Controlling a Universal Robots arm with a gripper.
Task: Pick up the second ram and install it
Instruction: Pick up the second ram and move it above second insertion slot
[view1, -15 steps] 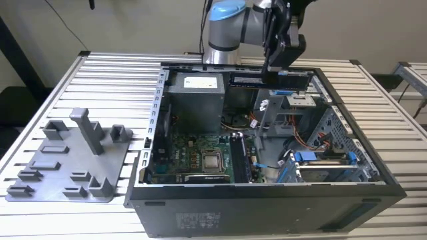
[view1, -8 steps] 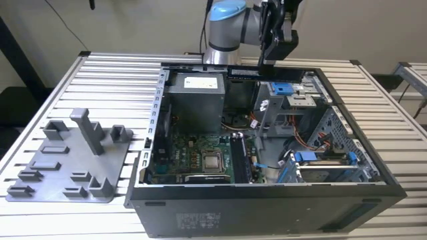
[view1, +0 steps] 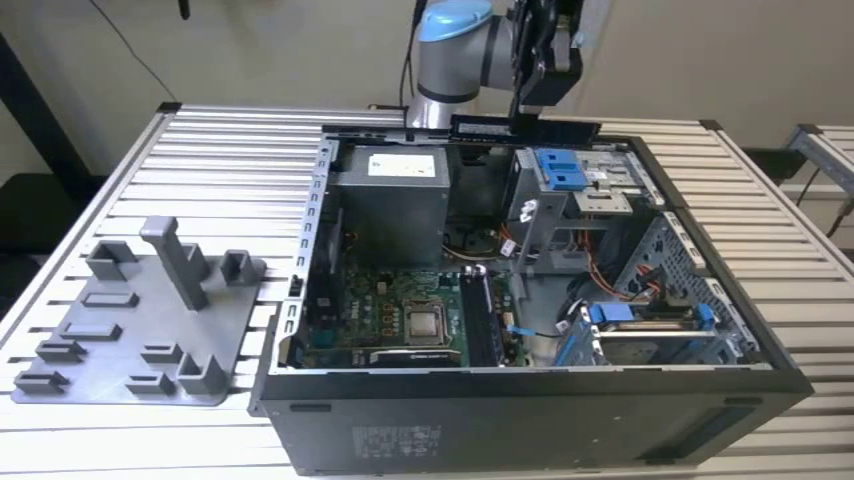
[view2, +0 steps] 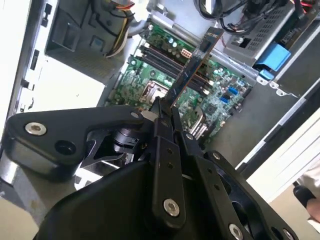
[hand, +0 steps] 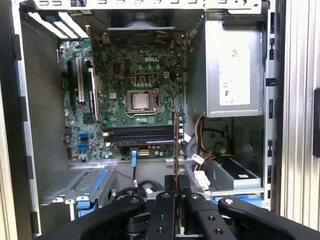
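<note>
The computer case (view1: 534, 420) lies open on the surface (view1: 227, 150). The fixture plate (view1: 134, 350) sits just beside the case, on the exterior view's left. Inside the case, the motherboard (view1: 400, 310) lies nearer that view's camera than the power supply (view1: 394, 200). Above the case's far rim, the second ram (view1: 527, 128) hangs between the fingers (view2: 162, 150) of the gripper (view2: 162, 107).

Your tool (view2: 162, 111) is black, the second ram (view2: 191, 67) dark, motherboard (hand: 150, 70) green, fixture blocks (view1: 134, 330) grey, latches (view1: 566, 168) blue, bench (view1: 227, 150) pale and ribbed.
</note>
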